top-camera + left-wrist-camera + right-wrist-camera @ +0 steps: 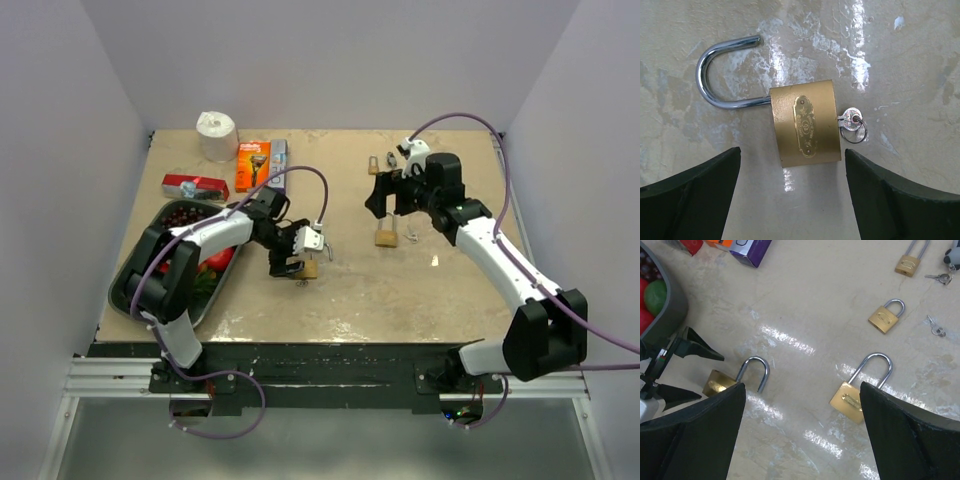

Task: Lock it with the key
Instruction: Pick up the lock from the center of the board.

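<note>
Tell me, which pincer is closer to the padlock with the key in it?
Left. The left pincer hangs right above that padlock; the right pincer is far across the table, over another padlock.

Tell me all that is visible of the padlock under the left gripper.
The padlock has a brass-coloured body with an oval plate and a shiny steel shackle, open: one leg in the body, the other free. A small ringed key is in its keyhole. It lies flat on the table; the left gripper has its open fingers on either side, not touching.
</note>
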{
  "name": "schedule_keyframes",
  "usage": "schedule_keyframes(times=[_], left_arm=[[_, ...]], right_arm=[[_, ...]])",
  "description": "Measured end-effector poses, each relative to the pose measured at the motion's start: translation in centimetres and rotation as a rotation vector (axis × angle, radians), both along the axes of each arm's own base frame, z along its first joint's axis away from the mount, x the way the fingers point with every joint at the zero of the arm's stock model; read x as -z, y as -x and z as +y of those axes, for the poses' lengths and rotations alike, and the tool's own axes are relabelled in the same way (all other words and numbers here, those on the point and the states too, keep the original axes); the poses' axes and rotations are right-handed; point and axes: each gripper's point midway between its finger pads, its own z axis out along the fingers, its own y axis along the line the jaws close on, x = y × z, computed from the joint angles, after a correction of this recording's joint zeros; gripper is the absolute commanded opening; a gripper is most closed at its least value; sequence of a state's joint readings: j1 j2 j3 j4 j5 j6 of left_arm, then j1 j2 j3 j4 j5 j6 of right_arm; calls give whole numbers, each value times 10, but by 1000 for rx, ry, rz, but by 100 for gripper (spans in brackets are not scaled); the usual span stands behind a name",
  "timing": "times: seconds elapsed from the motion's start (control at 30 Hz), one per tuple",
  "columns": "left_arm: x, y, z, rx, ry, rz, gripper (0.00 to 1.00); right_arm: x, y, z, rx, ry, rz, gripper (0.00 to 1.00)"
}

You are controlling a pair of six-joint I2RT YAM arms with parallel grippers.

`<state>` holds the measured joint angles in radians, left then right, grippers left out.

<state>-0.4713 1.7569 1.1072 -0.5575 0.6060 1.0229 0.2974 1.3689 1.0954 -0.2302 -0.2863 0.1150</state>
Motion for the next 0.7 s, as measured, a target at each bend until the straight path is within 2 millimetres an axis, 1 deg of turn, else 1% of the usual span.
schedule_keyframes(times=[0.2,0.33,0.43,0.53,0.57,0.63,0.67,0.7], left_arm=[[17,1,0,13,-27,6,85],[24,6,1,18,-35,17,82],[26,10,-2,27,-32,21,79],[26,11,-6,28,-25,20,66],[26,11,-7,24,-21,20,55],[26,11,-9,15,-14,24,43],[26,10,-10,12,-11,20,33],[26,10,-11,7,-9,21,27]], right_arm=[[3,-1,-5,29,-24,34,98],[16,2,-5,22,-29,87,98],[24,4,-6,13,-31,123,98],[28,5,-8,12,-34,143,98],[29,5,-8,10,-36,144,98],[29,6,-8,6,-38,146,98],[29,6,-7,4,-41,148,99],[29,6,-7,-4,-46,152,99]])
